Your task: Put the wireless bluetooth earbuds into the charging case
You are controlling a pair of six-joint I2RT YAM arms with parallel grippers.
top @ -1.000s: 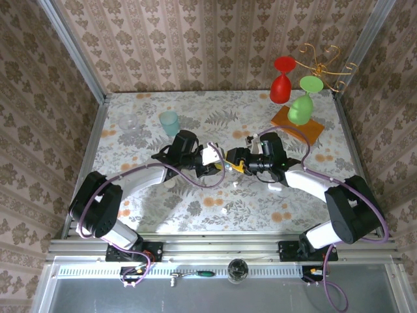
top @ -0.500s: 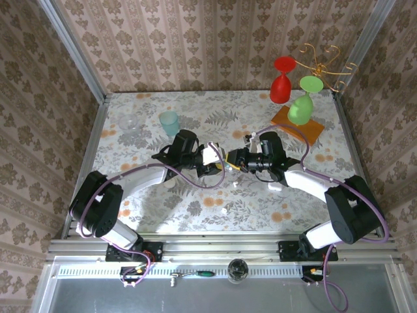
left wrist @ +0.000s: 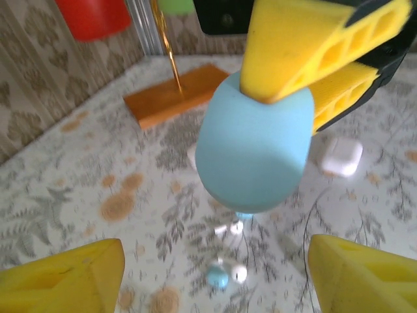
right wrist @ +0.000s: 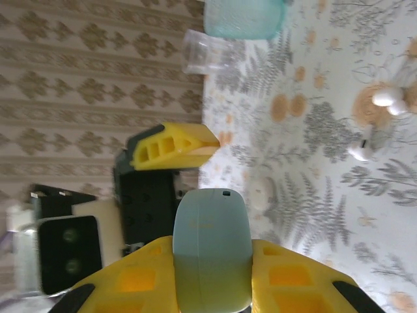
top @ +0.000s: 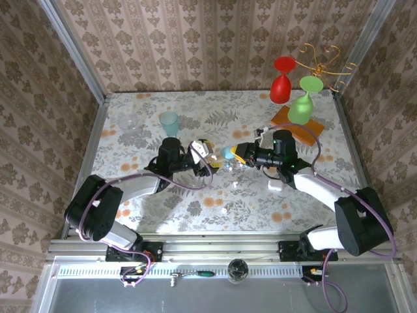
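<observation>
A light-blue charging case (top: 227, 153) hangs above the table, lid closed, with my right gripper (top: 237, 154) shut on it. In the right wrist view the case (right wrist: 212, 251) sits clamped between my yellow fingers (right wrist: 293, 274). My left gripper (top: 207, 155) stands open just left of the case, not touching it. From the left wrist the case (left wrist: 254, 150) hangs ahead of my open left gripper (left wrist: 215, 280). Small white earbuds (left wrist: 229, 228) lie on the table below it, one beside a blue bit (left wrist: 218, 278). Two more earbuds (top: 234, 186) (top: 223, 210) lie nearer the front.
A white case (top: 275, 187) lies under the right arm. A teal cup (top: 169, 121) and a clear cup (top: 128, 122) stand at the back left. Red (top: 281, 81) and green (top: 301, 104) glasses hang on a gold rack over an orange board (top: 311, 130) at the back right.
My right gripper has closed on the blue case and carried it slightly right. My left gripper has opened, let the case go and risen slightly.
</observation>
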